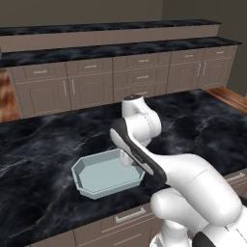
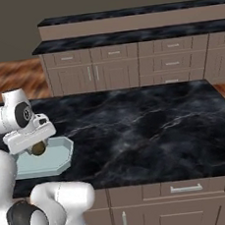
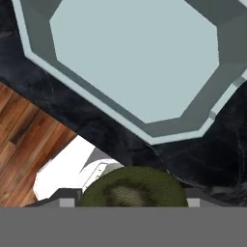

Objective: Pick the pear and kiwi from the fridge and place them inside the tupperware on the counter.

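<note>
gripper [image 2: 38, 148] hangs right over the tupperware [image 1: 103, 176], fingers clamped on the kiwi [image 2: 38, 149], the brown-olive fruit held up off the container's floor. in the hand view the kiwi [image 3: 133, 189] sits big at the bottom between the tips, with the tupperware's [image 3: 87, 91] pale blue-grey floor bare beneath. the container rests on the counter [image 2: 150, 125], close to its front edge, black marble with white veins all round it. wooden floor [image 3: 24, 140] peeks past the counter edge. beige cabinets [image 1: 91, 84] line the back wall.
</note>
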